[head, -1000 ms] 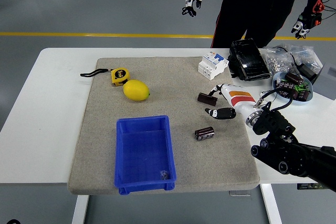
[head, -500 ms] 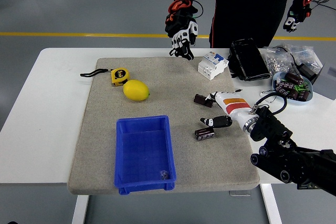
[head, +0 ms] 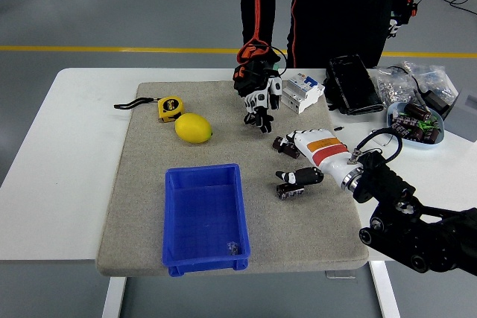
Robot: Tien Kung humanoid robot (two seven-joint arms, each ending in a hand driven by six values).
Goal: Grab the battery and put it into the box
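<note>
Right hand (head: 302, 160): fingers spread, grasping nothing, partly covering battery (head: 291, 191) on tabletop (head: 74, 147); contact unclear. Person's gloved hand (head: 257, 88) hovers beyond.

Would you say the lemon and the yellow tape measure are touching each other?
Touching. The head view shows no strip of grey mat between the lemon and the yellow tape measure, which lies up-left of it.

Bright, even light from overhead fills the scene. Shadows are soft and short: a faint one sits under the lemon (head: 194, 128), another inside the blue box (head: 204, 218). The white table (head: 74, 147) shows no glare. Focus is sharp throughout.
</note>
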